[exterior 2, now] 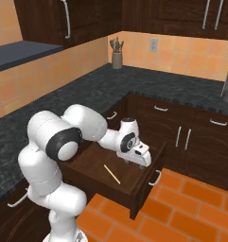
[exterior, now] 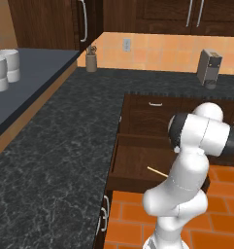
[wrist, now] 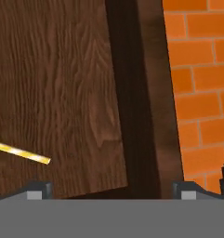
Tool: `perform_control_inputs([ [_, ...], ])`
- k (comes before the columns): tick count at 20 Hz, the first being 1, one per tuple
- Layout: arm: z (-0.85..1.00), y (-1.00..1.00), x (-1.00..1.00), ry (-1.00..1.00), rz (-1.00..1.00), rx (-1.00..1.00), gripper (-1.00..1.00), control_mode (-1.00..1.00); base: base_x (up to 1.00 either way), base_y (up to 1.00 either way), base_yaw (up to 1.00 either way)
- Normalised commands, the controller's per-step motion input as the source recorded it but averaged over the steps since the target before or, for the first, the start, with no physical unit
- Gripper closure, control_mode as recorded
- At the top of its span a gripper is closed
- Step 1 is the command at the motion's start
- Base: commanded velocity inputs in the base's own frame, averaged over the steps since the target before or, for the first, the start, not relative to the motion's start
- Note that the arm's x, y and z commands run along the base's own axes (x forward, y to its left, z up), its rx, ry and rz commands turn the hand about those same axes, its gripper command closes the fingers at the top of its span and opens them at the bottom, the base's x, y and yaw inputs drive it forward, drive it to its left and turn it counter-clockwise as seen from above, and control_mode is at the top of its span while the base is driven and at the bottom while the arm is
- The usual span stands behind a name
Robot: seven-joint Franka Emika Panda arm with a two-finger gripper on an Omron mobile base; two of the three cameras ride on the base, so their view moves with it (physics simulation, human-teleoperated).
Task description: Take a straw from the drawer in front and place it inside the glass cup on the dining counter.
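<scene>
Tool open over drawer, straw beside, untouched.

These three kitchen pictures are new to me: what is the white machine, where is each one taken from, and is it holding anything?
The white machine is a robot arm on a driving base. Two cameras ride behind it, left and right; the third looks along its hand. The drawer stands pulled open, with the pale-yellow straw lying flat on its wooden bottom. The gripper hangs above the drawer's front part, beside the straw, open and holding nothing. In the hand view, the straw lies at the left, off-centre. Black stone countertop surrounds the drawer.
</scene>
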Motion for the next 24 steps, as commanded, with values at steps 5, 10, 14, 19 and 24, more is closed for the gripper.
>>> perform_control_inputs([
  [5, 0.35, 0.99, 0.03, 0.04, 0.26, 0.04, -1.0, -1.0, 0.0, 0.0, 0.0],
  [10, -0.07, 0.61, 0.16, 0.02, 0.24, 0.0, -1.0, -1.0, 0.0, 0.0, 0.0],
  [14, -0.25, 0.41, 0.13, 0.05, 0.22, 0.0, -1.0, -1.0, 0.0, 0.0, 0.0],
  [19, -0.31, 0.26, 0.34, 0.14, 0.15, 0.0, -1.0, -1.0, 0.0, 0.0, 0.0],
  [24, -0.44, 0.05, 0.32, 0.1, 0.09, 0.0, -1.0, -1.0, 0.0, 0.0, 0.0],
])
